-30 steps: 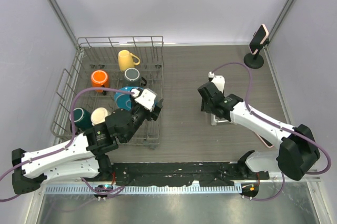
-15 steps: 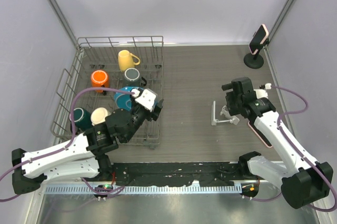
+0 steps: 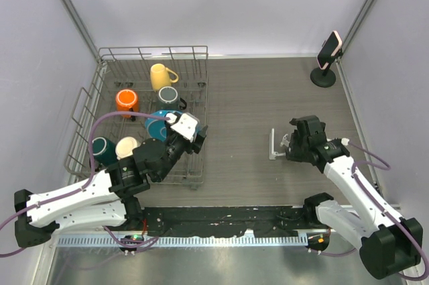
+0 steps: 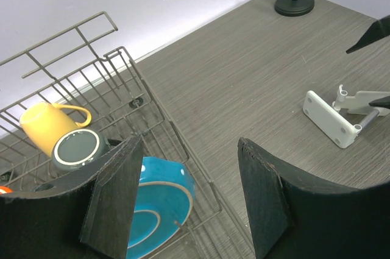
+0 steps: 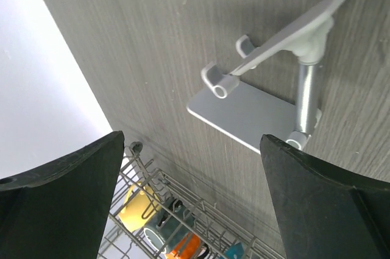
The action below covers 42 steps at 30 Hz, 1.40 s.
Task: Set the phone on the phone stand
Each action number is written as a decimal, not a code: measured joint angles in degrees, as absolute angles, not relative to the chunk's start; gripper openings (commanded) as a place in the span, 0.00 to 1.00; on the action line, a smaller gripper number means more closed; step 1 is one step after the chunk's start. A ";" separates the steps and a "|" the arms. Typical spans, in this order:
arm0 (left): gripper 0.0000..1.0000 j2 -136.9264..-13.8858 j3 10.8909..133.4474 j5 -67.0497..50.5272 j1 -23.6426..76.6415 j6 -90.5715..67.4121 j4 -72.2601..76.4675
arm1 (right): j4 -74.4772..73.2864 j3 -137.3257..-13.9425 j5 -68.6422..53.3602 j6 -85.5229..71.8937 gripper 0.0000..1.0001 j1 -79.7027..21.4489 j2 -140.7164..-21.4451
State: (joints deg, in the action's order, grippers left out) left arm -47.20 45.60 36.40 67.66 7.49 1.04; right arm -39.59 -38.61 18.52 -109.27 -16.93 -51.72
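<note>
Hovering by the silver stand (image 3: 273,145), right jaws gaped wide, empty; left jaws stood parted over the dish rack (image 3: 153,48), empty; phone (image 3: 331,48) sat on the phone stand (image 3: 324,78).

The left arm stretches from its base diagonally forward and to the right. The left gripper (image 4: 190,143) has its fingers apart and holds nothing. The right arm bends forward and to the left, and the right gripper (image 5: 192,137) points downward, its fingers spread wide and empty.

Wood-grain table (image 3: 248,97), top view.
Wire rack (image 3: 153,49) left; silver stand (image 3: 275,145) right of centre; black phone stand (image 3: 323,77) far-right corner.
</note>
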 measured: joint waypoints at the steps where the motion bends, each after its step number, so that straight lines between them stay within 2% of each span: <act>1: 0.67 -47.20 45.60 36.40 67.66 7.49 1.04 | -39.44 -37.91 18.06 -109.95 0.99 -16.73 -51.57; 6: 0.67 -47.18 45.60 36.40 67.66 7.49 1.04 | -38.19 -36.97 14.59 -111.94 0.98 -14.52 -54.24; 8: 0.67 -47.18 45.60 36.40 67.68 7.49 1.04 | -38.00 -37.47 13.32 -111.74 0.93 -13.39 -56.21; 9: 0.67 -47.18 45.60 36.40 67.72 7.51 1.04 | -37.93 -37.87 12.47 -111.55 0.90 -12.64 -57.45; 10: 0.67 -47.18 45.60 36.42 67.75 7.51 1.06 | -37.78 -38.28 11.81 -111.31 0.77 -12.05 -58.57; 12: 0.67 -47.18 45.60 36.42 67.77 7.51 1.04 | -37.36 -38.85 11.16 -110.96 0.67 -11.18 -60.12; 13: 0.67 -47.18 45.60 36.42 67.77 7.51 1.06 | -37.04 -38.94 10.94 -110.98 0.58 -10.74 -60.45; 15: 0.67 -47.18 45.60 36.42 67.75 7.53 1.04 | -36.62 -38.94 10.76 -111.09 0.52 -10.11 -60.51; 18: 0.67 -47.18 45.60 36.45 67.75 7.55 1.06 | -35.75 -38.94 10.81 -111.42 0.53 -9.10 -60.49; 23: 0.68 -47.18 45.60 36.47 67.77 7.57 1.06 | -35.75 -38.94 10.50 -111.09 0.61 -7.81 -60.49; 27: 0.68 -47.18 45.60 36.45 67.77 7.55 1.04 | -36.71 -38.94 9.61 -110.24 0.61 -7.11 -60.51; 42: 0.68 -47.09 45.60 36.47 67.77 7.55 1.06 | -37.76 -38.54 6.72 -108.49 0.50 -3.97 -64.66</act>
State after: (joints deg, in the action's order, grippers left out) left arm -47.09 45.60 36.47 67.77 7.55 1.06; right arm -37.76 -38.54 6.72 -108.49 -3.97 -64.66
